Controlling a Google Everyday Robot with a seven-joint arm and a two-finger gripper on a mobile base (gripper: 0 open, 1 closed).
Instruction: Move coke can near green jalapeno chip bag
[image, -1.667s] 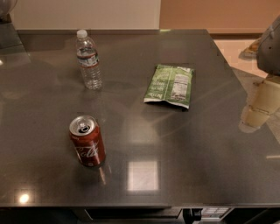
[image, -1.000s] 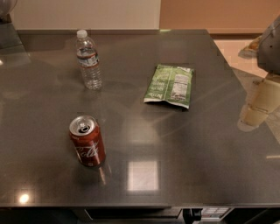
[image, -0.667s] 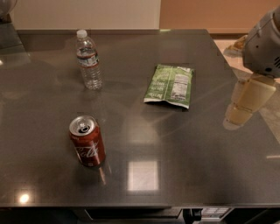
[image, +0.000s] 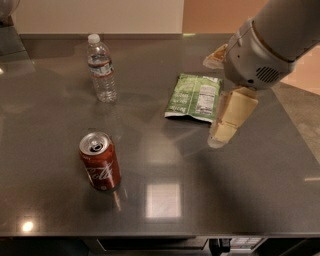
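Note:
The coke can, red with white script and a silver top, stands upright on the dark table at the front left. The green jalapeno chip bag lies flat right of the table's middle, white label panel up. My gripper hangs over the table just right of the bag's front right corner, well to the right of the can. Both cream-coloured fingers show, pointing down.
A clear plastic water bottle stands upright at the back left. The table's right edge runs close behind the arm, with floor beyond. A wall lies past the far edge.
The arm has swung in from the right edge toward the table's middle, and the gripper now hangs beside the chip bag. The can, bag and bottle have not moved.

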